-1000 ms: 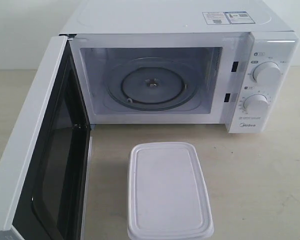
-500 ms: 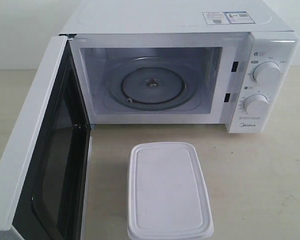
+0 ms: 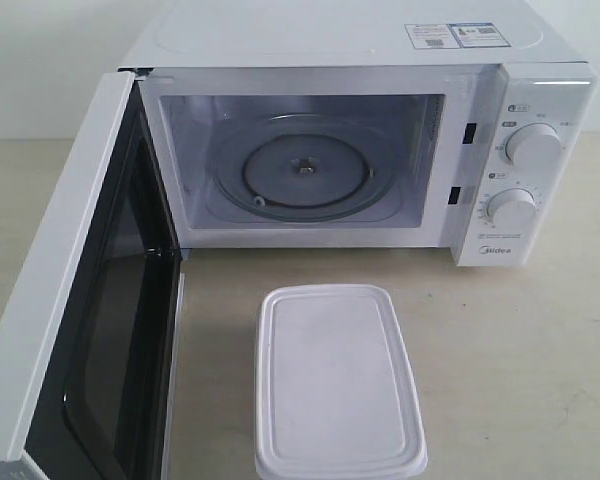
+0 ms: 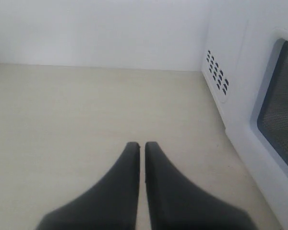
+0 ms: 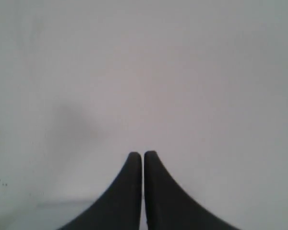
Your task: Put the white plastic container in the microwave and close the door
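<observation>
**Beige tabletop, container not yet picked up, both grippers empty**

Pale beige table [image 3: 500, 340] against a plain white wall. The microwave [image 3: 330, 40] sits at the back w/ its 2 dials [image 3: 533, 145] on the right panel. The door [image 3: 50, 300] is swung wide open to the left, black inner frame facing the cavity. The glass turntable [image 3: 305, 170] is bare.

The white plastic container [image 3: 338, 380] rests on the table in front of the cavity, lid on, long axis pointing in, well apart from the microwave and to the right of the open door.

Neither arm shows in the exterior view. The left gripper [image 4: 141, 146] is clenched w/ only a sliver between the tips and nothing held. It hangs over bare table, w/ the door's outer face and mesh window [image 4: 283, 120] off to 1 side. The right gripper [image 5: 142, 155] is pressed tight shut, also empty, facing a blank pale surface. Can't tell where it is vs. the container.

Judged stage: approach, 0 of 2 steps done.

Risks from here:
- Jaws must open 1st; coming down closed would just shove the box.
- Smooth plastic, prob. light: a pinch on the lid rim could pop the lid or slip.
- A low carry could clip the cavity's front lip.
- Set off-centre, the turntable may tip. Left sticking out, the door won't latch.
- Swinging the door before the box is in would knock it, as it looks to lie in the door's path.
</observation>
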`<action>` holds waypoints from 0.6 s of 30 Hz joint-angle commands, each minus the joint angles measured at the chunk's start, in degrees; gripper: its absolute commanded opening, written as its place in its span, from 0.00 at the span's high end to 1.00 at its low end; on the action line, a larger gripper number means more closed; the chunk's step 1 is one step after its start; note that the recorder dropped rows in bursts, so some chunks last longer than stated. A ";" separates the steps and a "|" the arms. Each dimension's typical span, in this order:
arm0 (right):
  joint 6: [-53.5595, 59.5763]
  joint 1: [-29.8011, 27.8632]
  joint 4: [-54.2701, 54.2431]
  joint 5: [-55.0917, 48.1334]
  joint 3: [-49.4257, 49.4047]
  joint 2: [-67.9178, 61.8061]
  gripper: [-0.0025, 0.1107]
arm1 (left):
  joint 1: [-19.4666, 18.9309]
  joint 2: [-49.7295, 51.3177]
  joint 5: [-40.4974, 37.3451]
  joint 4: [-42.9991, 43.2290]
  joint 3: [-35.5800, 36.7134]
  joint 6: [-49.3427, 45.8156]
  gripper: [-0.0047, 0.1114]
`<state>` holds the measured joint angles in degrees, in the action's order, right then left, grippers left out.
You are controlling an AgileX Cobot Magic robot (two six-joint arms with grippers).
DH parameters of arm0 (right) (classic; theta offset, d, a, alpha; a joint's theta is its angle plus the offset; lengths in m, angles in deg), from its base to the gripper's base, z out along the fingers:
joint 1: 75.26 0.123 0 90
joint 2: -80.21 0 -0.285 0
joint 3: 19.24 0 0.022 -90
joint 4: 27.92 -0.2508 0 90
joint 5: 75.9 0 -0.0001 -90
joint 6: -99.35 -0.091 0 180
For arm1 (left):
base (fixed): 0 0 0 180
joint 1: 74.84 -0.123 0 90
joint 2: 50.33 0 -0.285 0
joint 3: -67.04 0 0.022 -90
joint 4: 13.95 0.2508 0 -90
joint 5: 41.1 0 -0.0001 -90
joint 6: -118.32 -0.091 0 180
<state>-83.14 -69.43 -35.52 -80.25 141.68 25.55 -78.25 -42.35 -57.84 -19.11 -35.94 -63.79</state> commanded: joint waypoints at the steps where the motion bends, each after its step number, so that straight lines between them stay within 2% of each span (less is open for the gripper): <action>1: -1.55 0.09 -0.18 -8.68 0.28 -9.41 0.98 | 0.31 -0.19 0.00 0.06 0.20 0.40 0.92; 5: 0.17 6.32 2.08 -21.59 -1.11 -16.78 0.98 | 0.31 -0.19 0.00 0.06 0.20 0.40 0.92; 8: 4.14 11.14 -3.16 -27.86 -2.28 -22.45 0.98 | 0.31 -0.19 0.00 0.06 0.20 0.40 0.92; 12: 6.36 13.40 -13.59 -24.20 -6.93 -25.71 0.98 | 0.31 -0.19 0.00 0.06 0.20 0.40 0.92; 15: 8.00 14.96 -17.54 -18.98 -11.06 -25.71 0.98 | 0.31 -0.19 0.00 0.06 0.20 0.40 0.92; 18: 8.62 15.37 -18.91 -18.51 -14.69 -25.71 0.98 | 0.31 -0.19 0.00 0.06 0.20 0.40 0.92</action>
<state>-75.94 -54.40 -52.59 -100.37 129.77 -0.24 -78.15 -42.35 -57.84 -19.11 -35.94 -63.79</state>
